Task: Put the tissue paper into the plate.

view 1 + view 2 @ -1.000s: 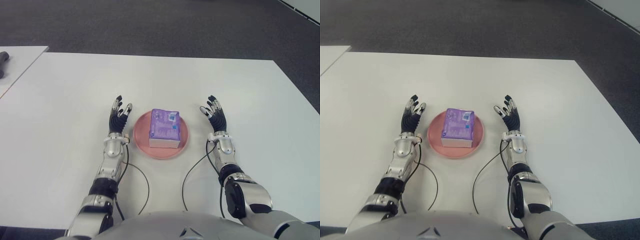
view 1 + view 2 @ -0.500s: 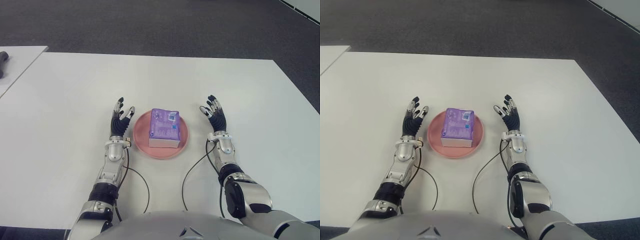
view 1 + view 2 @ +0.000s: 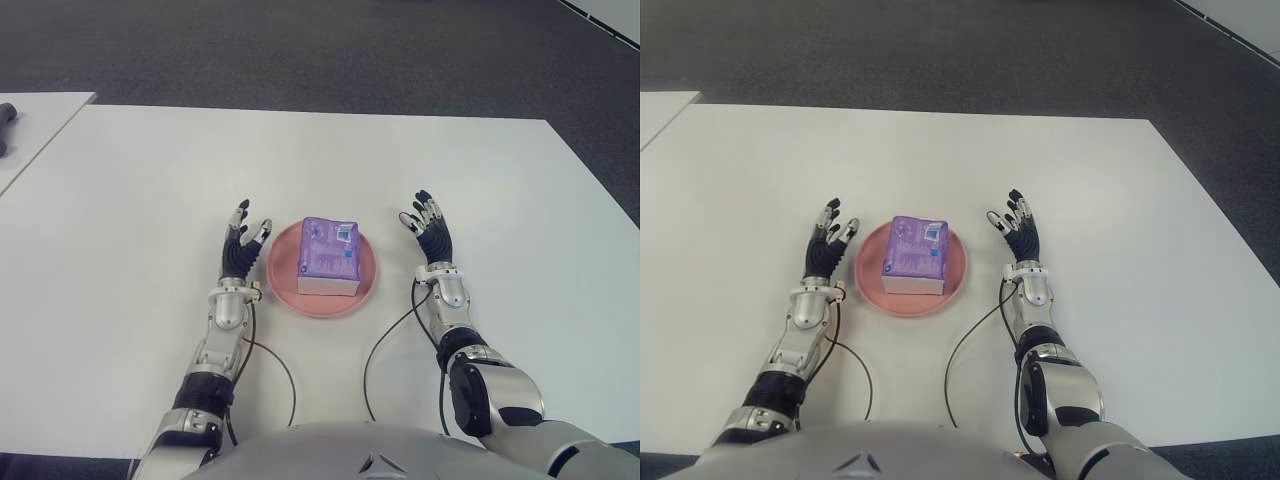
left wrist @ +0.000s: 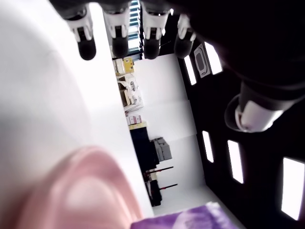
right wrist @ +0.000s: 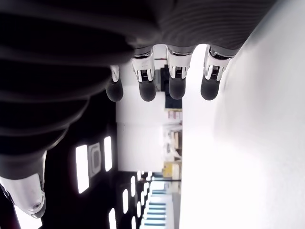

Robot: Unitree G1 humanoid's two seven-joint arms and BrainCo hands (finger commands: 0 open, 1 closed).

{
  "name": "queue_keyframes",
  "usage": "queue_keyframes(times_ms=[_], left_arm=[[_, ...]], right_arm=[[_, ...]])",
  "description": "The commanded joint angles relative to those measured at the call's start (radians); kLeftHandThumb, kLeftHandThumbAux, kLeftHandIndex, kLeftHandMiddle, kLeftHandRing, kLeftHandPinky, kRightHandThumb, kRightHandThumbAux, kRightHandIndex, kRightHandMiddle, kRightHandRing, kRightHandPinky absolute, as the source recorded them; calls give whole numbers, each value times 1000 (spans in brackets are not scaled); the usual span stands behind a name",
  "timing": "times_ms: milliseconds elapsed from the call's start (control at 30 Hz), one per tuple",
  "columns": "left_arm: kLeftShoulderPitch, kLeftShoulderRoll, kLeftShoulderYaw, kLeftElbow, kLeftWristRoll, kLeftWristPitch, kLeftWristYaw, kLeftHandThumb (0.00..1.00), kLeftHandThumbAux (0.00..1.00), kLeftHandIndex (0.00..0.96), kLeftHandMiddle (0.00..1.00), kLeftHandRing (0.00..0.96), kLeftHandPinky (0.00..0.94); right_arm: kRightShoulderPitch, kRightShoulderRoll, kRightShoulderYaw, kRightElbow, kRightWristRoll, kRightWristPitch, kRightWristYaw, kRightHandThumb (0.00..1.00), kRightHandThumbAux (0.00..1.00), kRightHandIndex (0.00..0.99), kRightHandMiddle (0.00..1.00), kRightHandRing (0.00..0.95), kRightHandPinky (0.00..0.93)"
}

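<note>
A purple pack of tissue paper (image 3: 329, 256) lies inside the round pink plate (image 3: 283, 286) near the front middle of the white table (image 3: 130, 200). My left hand (image 3: 242, 245) is just left of the plate, fingers spread and holding nothing. On the other side of the plate my right hand (image 3: 427, 227) is also open and empty, a little apart from the rim. In the left wrist view the pink plate (image 4: 81, 191) and a corner of the purple pack (image 4: 190, 219) show at the bottom, opposite the straight fingers (image 4: 86, 43).
Two black cables (image 3: 275, 365) run from my wrists across the table toward my body. A second white table (image 3: 35, 125) with a dark object (image 3: 6, 118) stands at the far left. Dark carpet (image 3: 320, 50) lies beyond the table's far edge.
My left hand has drawn back toward my body and shifted slightly right, closer to the plate. The right hand, the plate and the pack have not moved.
</note>
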Motion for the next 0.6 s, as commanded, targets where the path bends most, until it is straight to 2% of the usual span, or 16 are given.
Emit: queue_keyframes(times_ms=[33, 600], left_arm=[[20, 10, -12, -4, 20, 19, 6, 0, 445, 0, 0, 0, 0], [26, 26, -14, -6, 24, 26, 10, 0, 439, 0, 0, 0, 0]], right_arm=[[57, 14, -1, 40, 8, 44, 5, 48, 587, 0, 0, 0, 0], [58, 13, -4, 40, 9, 44, 8, 48, 587, 0, 0, 0, 0]])
